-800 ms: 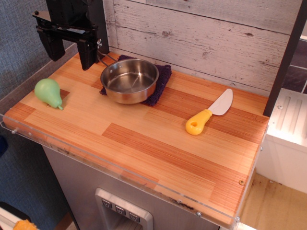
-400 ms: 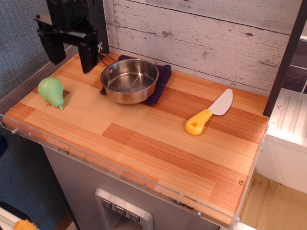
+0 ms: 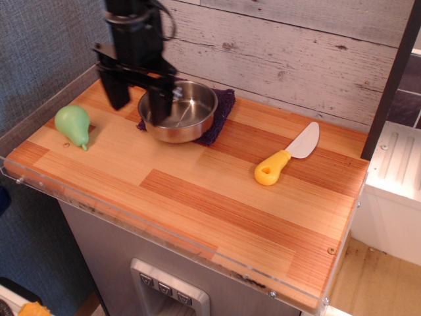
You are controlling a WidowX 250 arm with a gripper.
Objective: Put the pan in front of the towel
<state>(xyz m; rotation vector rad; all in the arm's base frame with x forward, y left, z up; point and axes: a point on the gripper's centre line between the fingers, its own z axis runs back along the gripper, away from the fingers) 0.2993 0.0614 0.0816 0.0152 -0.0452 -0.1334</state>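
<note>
Pan (image 3: 181,113): on purple towel (image 3: 224,105), tabletop (image 3: 217,191) rear. Claw (image 3: 138,100): released, jaws spread, straddling the pan's 9 o'clock rim, apparently; wire handle hidden. Pan centre at claw's 3 o'clock.

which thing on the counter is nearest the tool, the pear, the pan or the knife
The pan: one finger of the open tool overlaps its left rim. The green pear sits apart to the left, the yellow-handled knife far right.

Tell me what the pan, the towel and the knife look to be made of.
Pan: polished steel, judging by its mirror-like reflections. Towel: dark purple knitted cloth, matte and nubby. Knife: likely a plastic toy, with a glossy yellow handle and a dull pale blade.
</note>
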